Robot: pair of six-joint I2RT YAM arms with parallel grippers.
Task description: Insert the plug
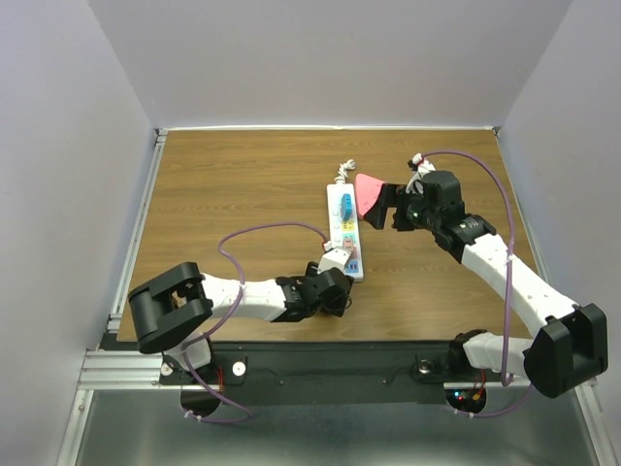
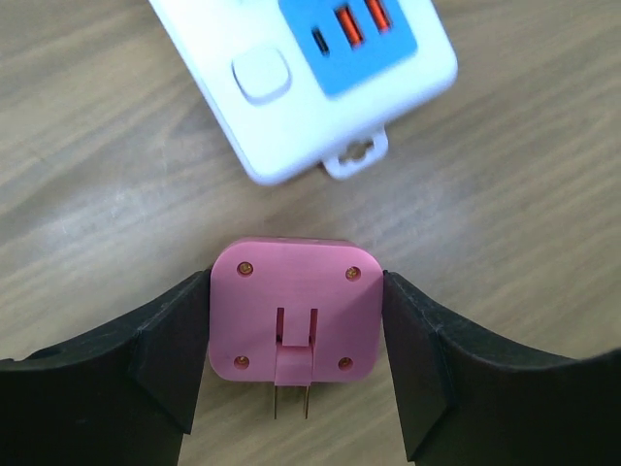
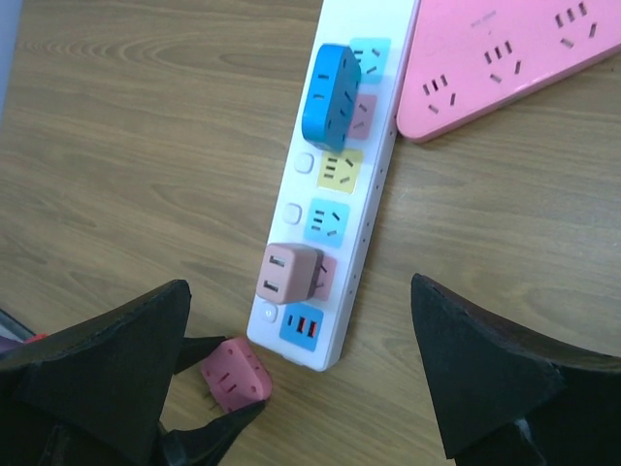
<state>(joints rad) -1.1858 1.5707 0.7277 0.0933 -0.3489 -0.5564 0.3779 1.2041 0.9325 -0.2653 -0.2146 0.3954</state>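
A pink plug (image 2: 294,311) sits between my left gripper's (image 2: 296,291) black fingers, which touch both its sides; its two metal prongs point back toward the camera, just above the wood. The white power strip's (image 2: 310,87) near end, with its USB panel, lies just beyond it. In the right wrist view the strip (image 3: 364,243) carries a blue adapter (image 3: 330,92) and a brownish-pink adapter (image 3: 289,274), with free yellow and light-blue sockets between them; the pink plug (image 3: 236,374) shows at its near-left corner. My right gripper (image 3: 298,320) hangs wide open and empty above the strip.
A pink power strip (image 1: 369,194) lies beside the white strip's (image 1: 344,228) far end, under my right gripper (image 1: 388,209). My left gripper (image 1: 330,291) is at the strip's near end. Purple cables loop over the wooden table (image 1: 243,184); grey walls enclose it.
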